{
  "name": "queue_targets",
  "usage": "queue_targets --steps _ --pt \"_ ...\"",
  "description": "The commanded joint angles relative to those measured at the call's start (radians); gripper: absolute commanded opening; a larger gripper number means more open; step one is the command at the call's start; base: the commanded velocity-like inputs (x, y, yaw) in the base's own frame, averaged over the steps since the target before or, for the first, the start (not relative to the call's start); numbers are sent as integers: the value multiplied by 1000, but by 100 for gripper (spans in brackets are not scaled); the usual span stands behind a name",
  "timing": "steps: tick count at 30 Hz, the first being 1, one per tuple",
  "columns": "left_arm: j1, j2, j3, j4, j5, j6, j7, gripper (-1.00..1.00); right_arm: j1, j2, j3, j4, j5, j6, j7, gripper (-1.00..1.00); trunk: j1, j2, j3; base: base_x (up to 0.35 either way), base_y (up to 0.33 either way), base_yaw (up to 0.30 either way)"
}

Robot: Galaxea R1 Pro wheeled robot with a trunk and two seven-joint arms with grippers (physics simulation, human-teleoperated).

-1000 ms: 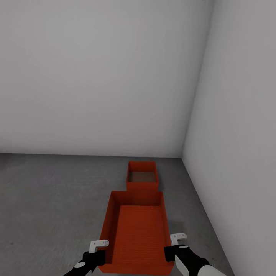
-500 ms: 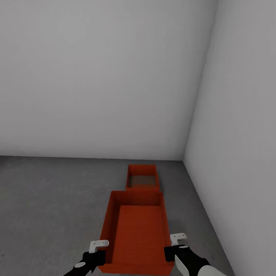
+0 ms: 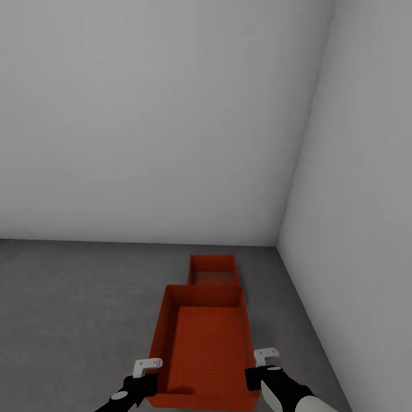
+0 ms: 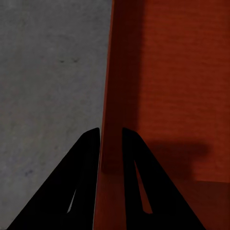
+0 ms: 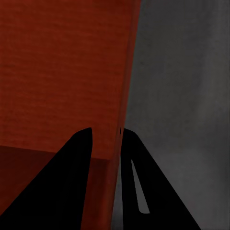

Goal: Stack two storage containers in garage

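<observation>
Garage corner, grey concrete floor (image 3: 74, 309). Left gripper (image 4: 111, 136), right gripper (image 5: 106, 136) clamping side walls of carried container (image 3: 203, 349); needs centering level over floor container (image 3: 213, 270) before lowering.

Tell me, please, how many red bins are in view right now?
2. The near bin is held between the left gripper and right gripper, each clamped on a side wall. The far bin sits on the floor just beyond it, near the corner.
</observation>
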Motion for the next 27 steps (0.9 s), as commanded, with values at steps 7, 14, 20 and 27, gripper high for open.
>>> queue_targets --steps 7,14,20,27 --pt "-1 10 -24 2 9 -3 6 -100 0 -1 62 -3 -8 7 45 -100 1 0 -1 344 0 0" --pt "-1 10 -24 2 9 -3 6 -100 0 -1 62 -3 -8 7 45 -100 1 0 -1 344 0 0" --pt "-1 10 -24 2 10 -4 7 -100 0 -1 62 -3 -8 7 45 -100 1 0 -1 344 0 0" --pt "-1 10 -24 2 10 -4 7 -100 0 -1 62 -3 -8 6 45 -100 1 0 -1 344 0 0"
